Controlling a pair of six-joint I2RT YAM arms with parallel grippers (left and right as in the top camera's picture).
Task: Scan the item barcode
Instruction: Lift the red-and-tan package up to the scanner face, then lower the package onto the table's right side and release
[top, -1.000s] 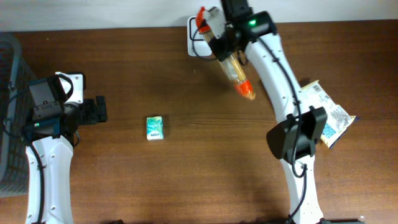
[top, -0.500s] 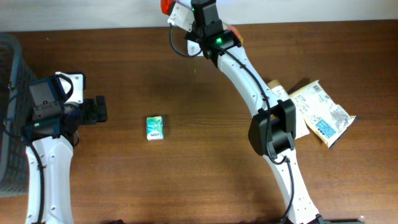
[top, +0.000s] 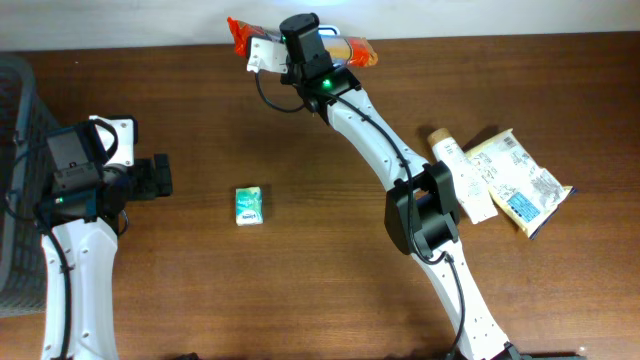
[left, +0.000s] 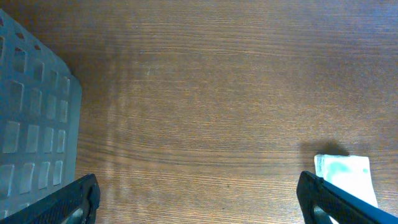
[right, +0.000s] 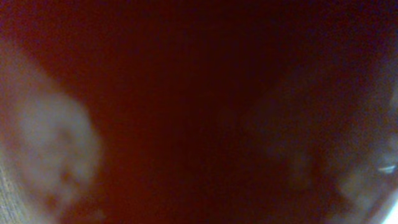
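Right jaws clenched on orange-ended packet. In last 1 s swung it left along worktop back edge; was slanted, now level. Likely hunting barcode angle. Left jaws released, idle, near green box.

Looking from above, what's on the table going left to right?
Grey basket → left pincer → small green packet → cream tube → snack packet. I skipped the orange-ended item in the right pincer; its span overlaps the green packet's.
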